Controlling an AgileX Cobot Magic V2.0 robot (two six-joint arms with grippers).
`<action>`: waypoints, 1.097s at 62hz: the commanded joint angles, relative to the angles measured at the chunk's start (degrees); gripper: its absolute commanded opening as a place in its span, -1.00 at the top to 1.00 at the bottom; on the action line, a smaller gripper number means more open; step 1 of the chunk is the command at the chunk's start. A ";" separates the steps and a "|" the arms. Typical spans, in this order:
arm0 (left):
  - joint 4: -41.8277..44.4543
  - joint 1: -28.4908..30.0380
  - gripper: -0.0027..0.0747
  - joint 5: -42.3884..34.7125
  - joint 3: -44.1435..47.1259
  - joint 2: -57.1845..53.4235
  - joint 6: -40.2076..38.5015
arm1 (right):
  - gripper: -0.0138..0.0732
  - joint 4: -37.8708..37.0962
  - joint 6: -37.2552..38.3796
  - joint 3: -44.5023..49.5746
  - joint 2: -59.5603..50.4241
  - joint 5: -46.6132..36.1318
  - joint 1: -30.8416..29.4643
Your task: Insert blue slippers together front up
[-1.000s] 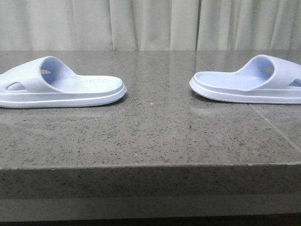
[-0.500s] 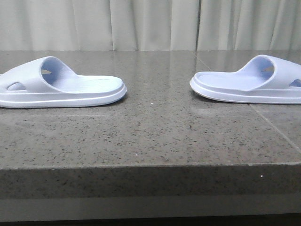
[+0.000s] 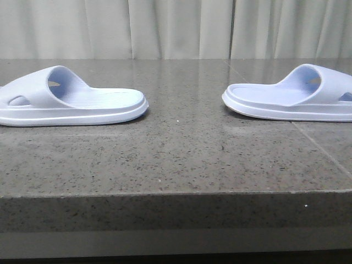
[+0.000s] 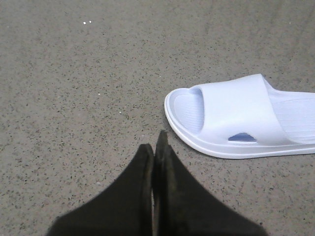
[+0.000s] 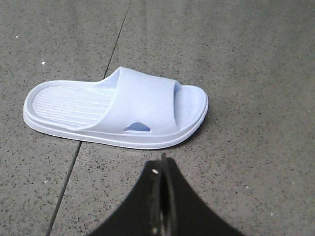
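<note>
Two blue slippers on a dark speckled stone counter [image 3: 181, 165], well apart, both sole-down and lying flat.

Left slipper [image 3: 69, 102]: at the left side of the counter, partly cut off by the front view's left edge. Heel end points toward the middle of the counter; strap toward the left edge. Oval hole in the near side of the strap. Ribbed footbed visible.

Right slipper [image 3: 294, 99]: at the right side, running off the right edge of the front view. Heel end likewise points inward, strap toward the right. The two heels face each other across a wide bare stretch of stone.

Left gripper [image 4: 156, 147]: dark jaws clenched together, nothing between them, hovering over bare counter just beside the toe end of the left slipper [image 4: 241, 115]. Not touching it.

Right gripper [image 5: 161, 169]: jaws pressed closed, empty, hanging near the strap side of the right slipper [image 5: 118, 108], apart from it. A tile seam [image 5: 91, 105] runs under that slipper's heel half.

Pale pleated curtain [image 3: 176, 27] behind the counter's far edge.
</note>
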 commanded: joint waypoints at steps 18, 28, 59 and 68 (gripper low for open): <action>-1.45 -0.43 0.77 -5.60 -1.40 0.75 -0.13 | 0.28 0.16 -0.24 -1.98 0.51 -3.85 -0.22; -1.45 -0.43 -0.02 -5.87 -1.40 0.75 -0.13 | -0.40 0.16 -0.24 -1.98 0.51 -3.69 -0.22; -1.19 -0.43 -0.34 0.61 -5.86 3.82 -0.13 | -0.47 0.16 -0.24 -1.98 0.51 -2.23 -0.22; -1.19 -0.43 -0.34 8.86 -11.13 11.48 -0.03 | -0.47 0.16 -0.24 -1.98 0.51 -2.23 -0.22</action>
